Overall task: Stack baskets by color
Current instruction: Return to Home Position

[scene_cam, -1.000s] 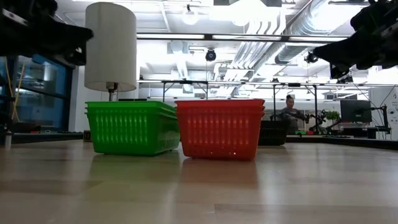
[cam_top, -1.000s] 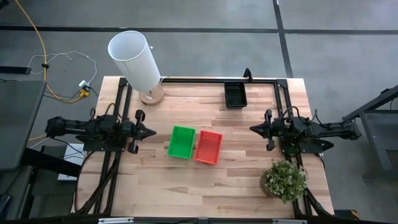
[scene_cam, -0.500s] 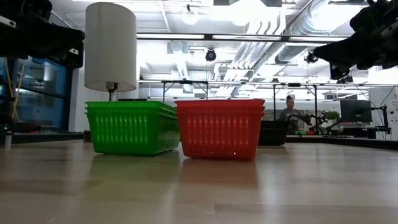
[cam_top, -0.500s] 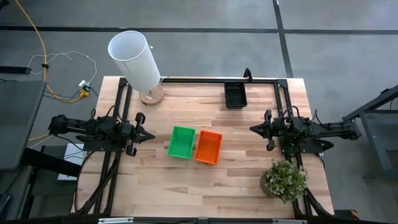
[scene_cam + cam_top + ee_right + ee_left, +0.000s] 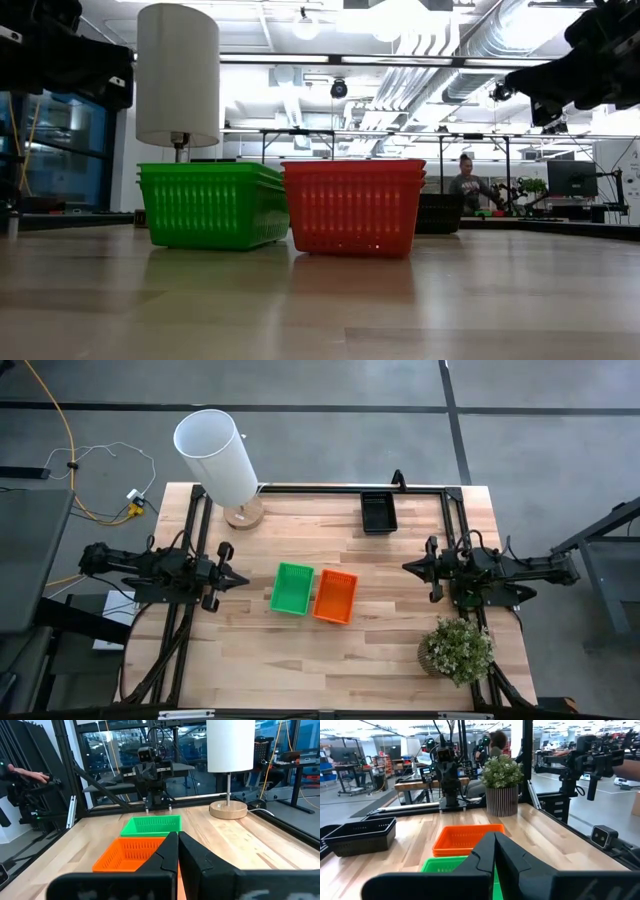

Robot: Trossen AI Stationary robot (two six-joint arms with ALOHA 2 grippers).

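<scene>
Left gripper (image 5: 240, 575) over left bench (image 5: 300, 650) edge, raised, fingers (image 5: 481, 860) clenched together, gripping nothing. Right gripper (image 5: 407, 567) over right edge, raised too, pinched shut on nothing. Mid-bench, between both grippers: green baskets (image 5: 292, 588) stacked, red baskets (image 5: 335, 596) stacked just beside, seemingly touching. Black baskets (image 5: 379, 513) stacked at far edge, well apart from both grippers.

Left arm (image 5: 150, 568), right arm (image 5: 505, 570) black; left tool (image 5: 495, 836) wedge-fingered.
</scene>
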